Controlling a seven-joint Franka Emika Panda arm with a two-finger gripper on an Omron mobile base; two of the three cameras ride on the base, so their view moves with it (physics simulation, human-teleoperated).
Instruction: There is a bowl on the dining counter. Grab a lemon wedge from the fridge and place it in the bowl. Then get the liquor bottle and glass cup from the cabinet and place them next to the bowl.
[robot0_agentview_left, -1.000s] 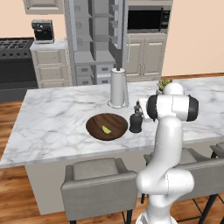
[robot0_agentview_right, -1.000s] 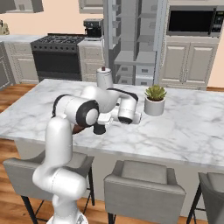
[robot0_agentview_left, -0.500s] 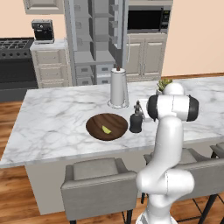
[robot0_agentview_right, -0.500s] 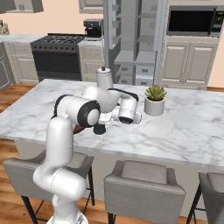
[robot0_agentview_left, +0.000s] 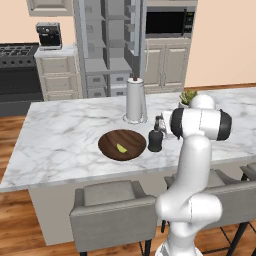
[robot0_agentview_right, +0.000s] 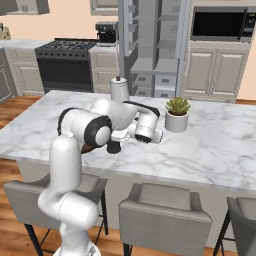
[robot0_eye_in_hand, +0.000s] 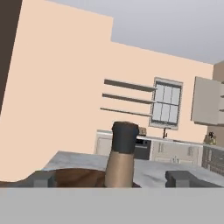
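The dark wooden bowl (robot0_agentview_left: 122, 145) sits on the dining counter (robot0_agentview_left: 65, 135) with the lemon wedge (robot0_agentview_left: 121, 148) inside it. Just right of the bowl stands the black liquor bottle (robot0_agentview_left: 155, 140) upright on the marble. My gripper (robot0_eye_in_hand: 111, 178) is open, level with the bottle's neck (robot0_eye_in_hand: 119, 164), and its fingertips (robot0_eye_in_hand: 43, 178) stand wide on either side without touching it. From the right base, the gripper (robot0_agentview_right: 121, 136) reaches sideways to the bottle (robot0_agentview_right: 114, 146). The fridge (robot0_agentview_left: 107, 50) stands open at the back. The glass cup is out of view.
A white paper-towel roll (robot0_agentview_left: 135, 100) stands right behind the bowl and bottle. A small potted plant (robot0_agentview_right: 176, 114) sits on the counter beside my hand. Grey stools (robot0_agentview_left: 112, 210) line the near edge of the island.
The fingers have spread apart from the bottle's neck. The arm has drawn back slightly; the bottle and bowl have stayed in place.
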